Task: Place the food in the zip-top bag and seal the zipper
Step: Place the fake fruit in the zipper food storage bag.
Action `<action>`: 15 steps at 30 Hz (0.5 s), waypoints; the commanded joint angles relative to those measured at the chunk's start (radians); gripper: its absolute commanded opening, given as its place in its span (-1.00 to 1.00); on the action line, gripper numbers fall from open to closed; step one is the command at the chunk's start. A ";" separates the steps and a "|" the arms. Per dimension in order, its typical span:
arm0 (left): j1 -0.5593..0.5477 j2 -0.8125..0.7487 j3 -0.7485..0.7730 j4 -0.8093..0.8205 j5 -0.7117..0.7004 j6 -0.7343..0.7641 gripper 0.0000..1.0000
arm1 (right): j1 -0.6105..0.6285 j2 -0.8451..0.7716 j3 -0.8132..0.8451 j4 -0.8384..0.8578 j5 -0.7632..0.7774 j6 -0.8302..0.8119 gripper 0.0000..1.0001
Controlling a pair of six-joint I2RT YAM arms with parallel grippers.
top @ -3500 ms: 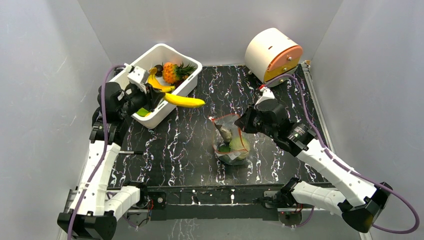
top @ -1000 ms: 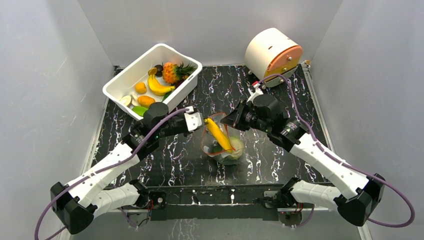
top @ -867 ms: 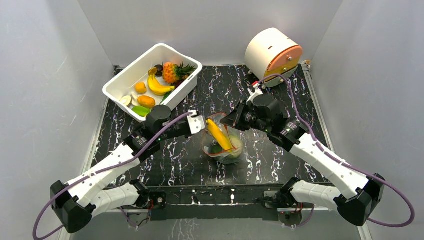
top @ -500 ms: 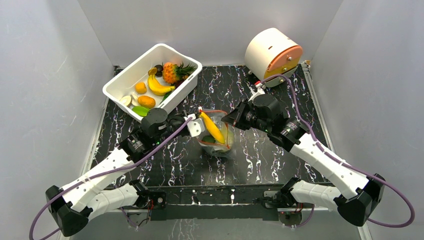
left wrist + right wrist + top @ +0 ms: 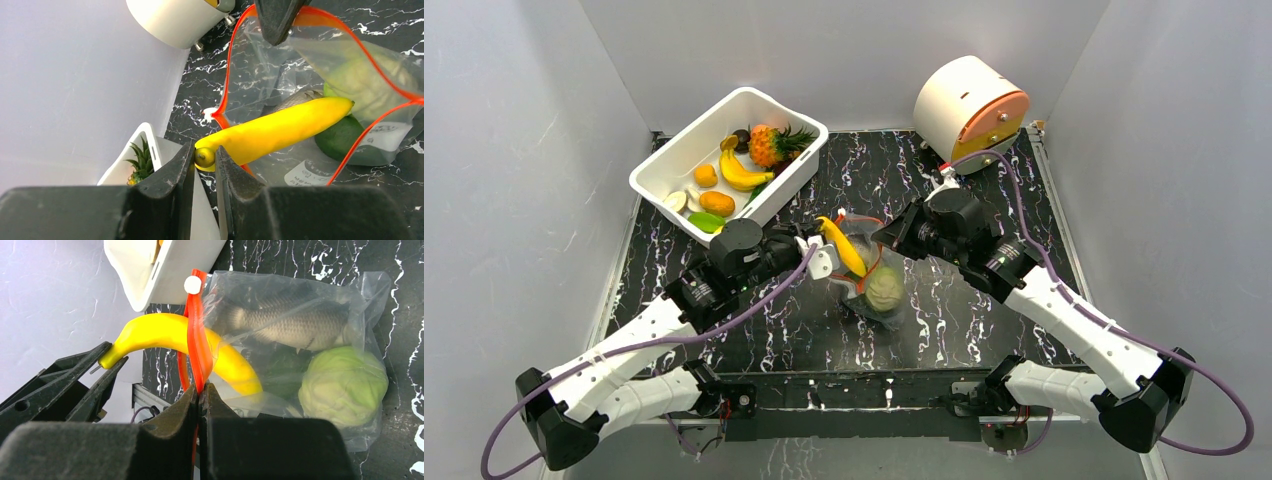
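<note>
The clear zip-top bag (image 5: pixel 879 285) lies mid-table with its red zipper (image 5: pixel 197 330) gaping open. My right gripper (image 5: pixel 201 390) is shut on the zipper strip at the mouth's edge. My left gripper (image 5: pixel 205 150) is shut on the stem end of a yellow banana (image 5: pixel 280 130). The banana's far half reaches through the mouth into the bag. Inside lie a light-green round cabbage-like piece (image 5: pixel 345 385), a grey toy fish (image 5: pixel 295 320) and a dark-green piece (image 5: pixel 342 140). From above, the left gripper (image 5: pixel 821 252) is left of the bag and the right gripper (image 5: pixel 889 235) is at its back right.
A white tub (image 5: pixel 784 185) stands at the back left holding a pineapple (image 5: pixel 769 143), another banana (image 5: pixel 742 172) and orange and green pieces. A white cylinder with an orange face (image 5: pixel 969 105) sits at the back right. Grey walls close in both sides.
The left gripper and banana have moved right and toward the front, from the tub over to the bag. The light-green piece now shows lower in the bag. Both grips are unchanged.
</note>
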 commanded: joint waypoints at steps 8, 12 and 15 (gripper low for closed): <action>-0.114 0.019 -0.072 0.154 -0.009 -0.031 -1.00 | -0.002 -0.045 -0.060 0.238 -0.078 0.129 -1.00; -0.170 0.029 -0.118 0.191 -0.103 -0.010 -1.00 | -0.001 -0.058 -0.060 0.235 -0.058 0.131 -1.00; -0.185 0.027 -0.152 0.226 -0.169 0.026 -1.00 | -0.001 -0.068 -0.057 0.230 -0.046 0.131 -1.00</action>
